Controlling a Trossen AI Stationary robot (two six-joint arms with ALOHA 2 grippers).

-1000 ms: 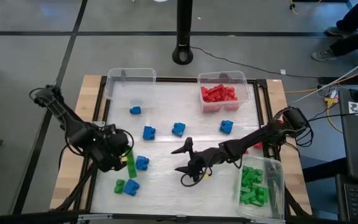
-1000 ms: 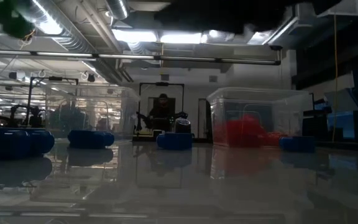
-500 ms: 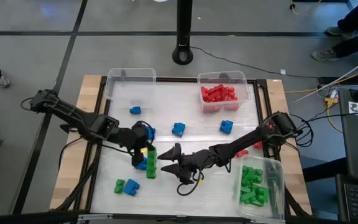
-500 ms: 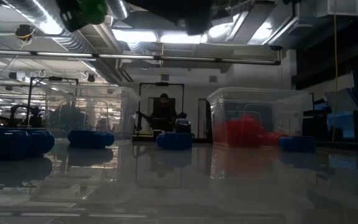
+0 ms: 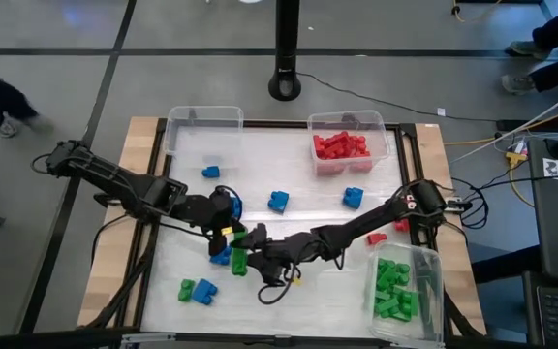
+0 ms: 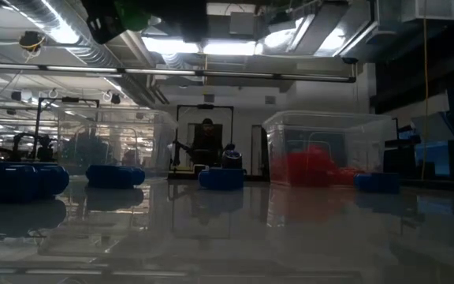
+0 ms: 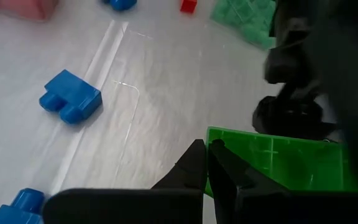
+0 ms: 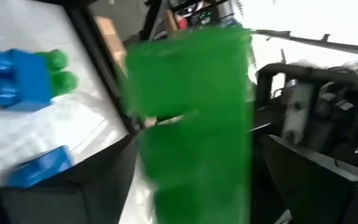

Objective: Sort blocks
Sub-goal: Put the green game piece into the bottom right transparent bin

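Observation:
Over the middle of the table a long green block (image 5: 239, 262) hangs clear of the surface, and my left gripper (image 5: 230, 236) is shut on it. In the left wrist view the block (image 7: 278, 163) shows its hollow underside. My right gripper (image 5: 257, 257) has come in level from the right and is open. Its fingers stand on either side of the green block (image 8: 191, 118), which fills the right wrist view. Loose blue blocks (image 5: 278, 201) lie on the table. My left gripper pinches one edge wall of the green block (image 7: 219, 140) between its two shut fingers, slanting down from the table's left side. The block sticks out beyond the fingertips toward the right arm, lifted clear of the table. My right gripper: whether its fingers touch the block cannot be told.
A bin of red blocks (image 5: 349, 143) stands far right, a clear bin (image 5: 203, 129) far left and a bin of green blocks (image 5: 405, 286) near right. A joined blue and green block (image 5: 198, 290) lies near left. A red block (image 5: 376, 237) lies under the right arm.
My left gripper has swung from the table's left side toward its middle, carrying the green block clear of the table, then held still. My right gripper has gone left toward the block and rolled about its own axis, and its open fingers now flank the block.

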